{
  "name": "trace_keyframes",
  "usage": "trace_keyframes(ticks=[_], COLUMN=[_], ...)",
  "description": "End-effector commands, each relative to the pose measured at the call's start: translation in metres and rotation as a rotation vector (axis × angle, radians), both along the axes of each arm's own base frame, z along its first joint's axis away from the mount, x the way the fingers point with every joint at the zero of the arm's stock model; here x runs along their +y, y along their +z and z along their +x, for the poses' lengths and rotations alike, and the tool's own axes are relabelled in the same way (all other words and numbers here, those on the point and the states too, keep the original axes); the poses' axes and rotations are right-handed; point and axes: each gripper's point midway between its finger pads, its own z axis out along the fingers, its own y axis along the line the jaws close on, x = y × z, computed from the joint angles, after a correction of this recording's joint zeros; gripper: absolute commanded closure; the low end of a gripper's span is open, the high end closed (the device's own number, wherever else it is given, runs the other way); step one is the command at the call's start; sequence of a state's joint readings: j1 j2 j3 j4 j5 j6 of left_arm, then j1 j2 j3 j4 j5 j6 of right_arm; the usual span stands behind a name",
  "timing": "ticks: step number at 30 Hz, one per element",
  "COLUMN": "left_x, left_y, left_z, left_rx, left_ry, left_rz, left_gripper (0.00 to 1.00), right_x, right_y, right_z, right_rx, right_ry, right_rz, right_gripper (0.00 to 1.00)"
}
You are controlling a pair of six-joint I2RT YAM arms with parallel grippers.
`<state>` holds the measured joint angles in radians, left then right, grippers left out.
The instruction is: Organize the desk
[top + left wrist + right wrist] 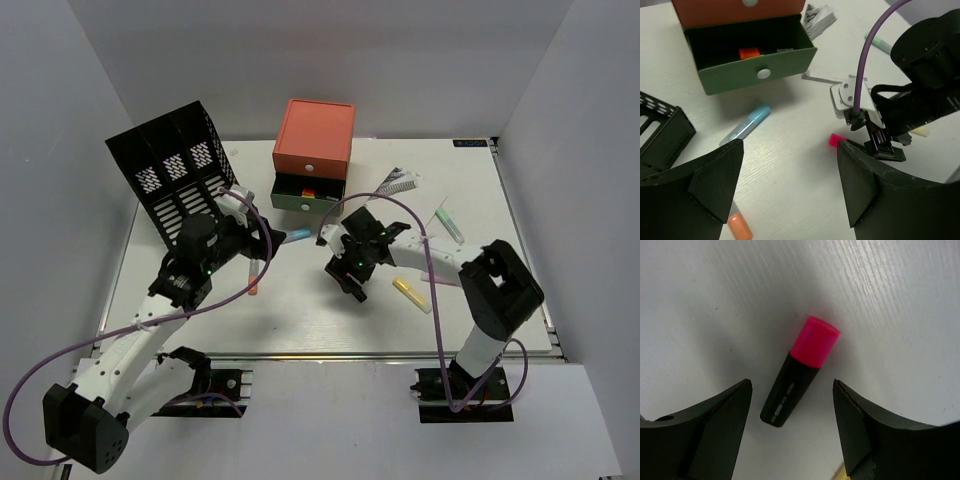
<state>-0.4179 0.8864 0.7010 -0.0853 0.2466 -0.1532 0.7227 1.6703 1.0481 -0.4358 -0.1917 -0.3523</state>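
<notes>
The right gripper (791,390) hovers low with its fingers spread wide either side of the pink-capped highlighter (799,371), touching neither side of it. That marker lies on the desk (300,320), in front of the drawer unit (312,150). The left gripper (790,150) is released too, with nothing between its fingers, front-left of the unit. The unit's green bottom drawer (757,75) stands pulled out, and a blue highlighter (747,125) lies just before it. The desk spreads beneath everything, with the unit near its far edge.

Desk (900,295) matt white woodgrain; pink marker (799,372) smooth plastic.
</notes>
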Motion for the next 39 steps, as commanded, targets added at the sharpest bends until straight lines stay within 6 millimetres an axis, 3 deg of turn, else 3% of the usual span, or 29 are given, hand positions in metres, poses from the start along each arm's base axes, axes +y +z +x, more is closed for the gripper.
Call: trace_keyframes(ticks=[1,6,15,24,27,29,30,32,33,35,36,39], left_x=[0.014,0.018,0.019,0.019,0.020,0.020,0.020,0.021,0.021,0.021,0.022,0.024], left_y=[0.002,0.006,0.004,0.005,0.006,0.007,0.007,0.007,0.006,0.007,0.007,0.008], left_z=[0.007,0.006,0.006,0.006,0.007,0.007,0.006,0.006,0.006,0.007,0.007,0.007], left_rx=[-0.014,-0.035,-0.027,-0.027,-0.032,-0.033,-0.033,-0.035,-0.033,-0.034,-0.033,-0.038], left_ry=[0.067,0.087,0.091,0.095,0.097,0.099,0.099,0.101,0.102,0.105,0.109,0.121], left_rz=[0.055,0.052,0.056,0.055,0.055,0.053,0.053,0.054,0.054,0.054,0.052,0.053], left_gripper=[0.14,0.14,0.14,0.14,0.14,0.14,0.14,0.14,0.14,0.14,0.14,0.14], right_x=[0.015,0.017,-0.005,-0.025,-0.031,-0.027,-0.026,-0.017,-0.007,0.006,0.023,0.043], right_y=[0.004,-0.007,-0.035,-0.042,-0.037,-0.025,-0.022,-0.005,0.011,0.039,0.067,0.121], right_z=[0.016,0.015,0.012,0.007,0.010,0.012,0.004,-0.003,-0.013,-0.013,-0.009,0.006], right_rx=[-0.037,-0.042,-0.118,-0.174,-0.205,-0.221,-0.177,-0.155,-0.108,-0.134,-0.163,-0.304], right_ry=[-0.055,-0.058,-0.056,-0.027,0.009,0.068,0.108,0.226,0.297,0.408,0.449,0.498], right_rz=[0.007,-0.027,-0.139,-0.215,-0.238,-0.216,-0.201,-0.148,-0.098,-0.038,0.039,0.137], right_gripper=[0.28,0.28,0.38,0.60,0.74,0.84,0.92,1.00,1.00,1.00,1.00,1.00])
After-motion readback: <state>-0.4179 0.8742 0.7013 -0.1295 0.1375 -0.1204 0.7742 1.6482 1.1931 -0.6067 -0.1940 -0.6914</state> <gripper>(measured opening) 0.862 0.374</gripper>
